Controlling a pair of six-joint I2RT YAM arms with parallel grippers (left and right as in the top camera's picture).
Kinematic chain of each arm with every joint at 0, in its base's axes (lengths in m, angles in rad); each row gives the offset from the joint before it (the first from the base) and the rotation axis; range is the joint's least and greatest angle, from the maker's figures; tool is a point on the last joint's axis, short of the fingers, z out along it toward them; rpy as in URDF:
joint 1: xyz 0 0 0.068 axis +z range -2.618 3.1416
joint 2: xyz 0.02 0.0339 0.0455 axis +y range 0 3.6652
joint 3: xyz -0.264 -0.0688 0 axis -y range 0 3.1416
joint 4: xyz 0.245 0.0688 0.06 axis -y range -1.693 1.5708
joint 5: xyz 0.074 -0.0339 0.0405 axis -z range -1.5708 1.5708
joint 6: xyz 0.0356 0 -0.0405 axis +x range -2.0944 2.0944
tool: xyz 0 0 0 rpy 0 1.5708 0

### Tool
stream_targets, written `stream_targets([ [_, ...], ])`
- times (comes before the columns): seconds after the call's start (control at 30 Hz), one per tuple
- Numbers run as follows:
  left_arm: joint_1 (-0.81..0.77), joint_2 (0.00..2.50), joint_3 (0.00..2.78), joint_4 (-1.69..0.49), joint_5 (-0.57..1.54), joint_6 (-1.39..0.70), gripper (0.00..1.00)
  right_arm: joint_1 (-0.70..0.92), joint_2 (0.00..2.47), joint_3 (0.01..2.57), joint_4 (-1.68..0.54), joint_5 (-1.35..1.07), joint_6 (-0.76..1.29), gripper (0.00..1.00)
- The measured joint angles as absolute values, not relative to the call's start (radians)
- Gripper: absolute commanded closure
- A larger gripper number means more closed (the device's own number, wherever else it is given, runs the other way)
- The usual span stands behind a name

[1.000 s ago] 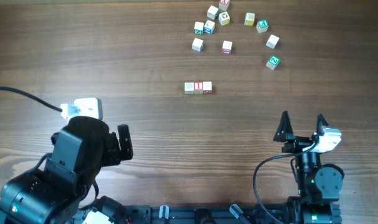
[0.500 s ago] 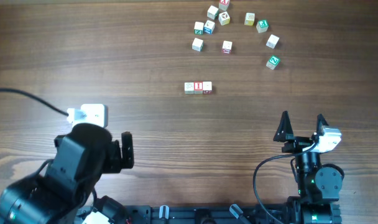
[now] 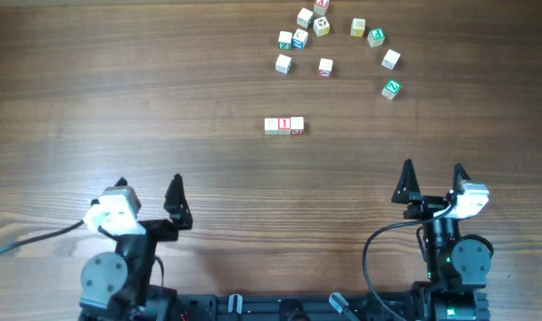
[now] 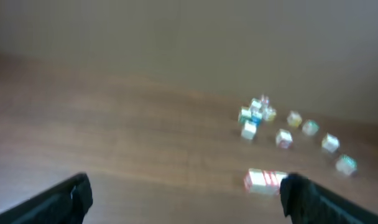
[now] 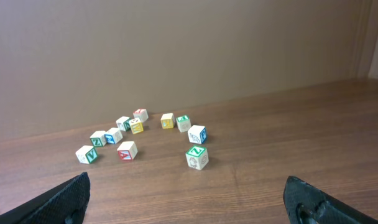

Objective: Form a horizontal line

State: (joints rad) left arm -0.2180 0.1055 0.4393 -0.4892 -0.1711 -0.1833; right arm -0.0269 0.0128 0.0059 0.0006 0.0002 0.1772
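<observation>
The horizontal line (image 3: 283, 126) is a short row of three pale letter cubes touching edge to edge, mid-table; it shows blurred in the left wrist view (image 4: 265, 180) just left of the right fingertip. My left gripper (image 3: 151, 198) is open and empty near the front left edge, far from the row. My right gripper (image 3: 431, 182) is open and empty at the front right. In the right wrist view (image 5: 188, 198) its fingers are wide apart with only bare wood between them.
Several loose letter cubes lie scattered at the back right (image 3: 324, 67), also in the right wrist view, nearest a green Z cube (image 5: 197, 157). A blurred cluster shows in the left wrist view (image 4: 256, 116). A wall stands behind the table.
My left arm has turned and dropped a little, gripper now facing mostly forward. The row, the loose cubes and the right arm have not moved.
</observation>
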Motion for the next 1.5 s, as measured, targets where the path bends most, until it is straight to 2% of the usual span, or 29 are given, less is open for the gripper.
stream_targets([
  [0.13, -0.148, 0.021, 0.25, -0.292, -0.146, -0.085, 0.0, -0.027, 0.013, 0.006, 0.001, 0.0, 0.177, 0.0],
  [0.37, -0.054, 0.014, 0.136, -0.191, -0.111, 0.024, 0.0, -0.027, 0.013, 0.006, 0.001, 0.0, 0.177, 0.0],
  [0.7, -0.013, 0.014, 0.058, -0.178, -0.024, 0.078, 0.0, -0.027, 0.013, 0.006, 0.001, 0.0, 0.177, 0.0],
  [1.5, -0.013, 0.014, 0.058, -0.178, -0.016, 0.078, 0.0, -0.027, 0.013, 0.006, 0.001, 0.0, 0.177, 0.0],
])
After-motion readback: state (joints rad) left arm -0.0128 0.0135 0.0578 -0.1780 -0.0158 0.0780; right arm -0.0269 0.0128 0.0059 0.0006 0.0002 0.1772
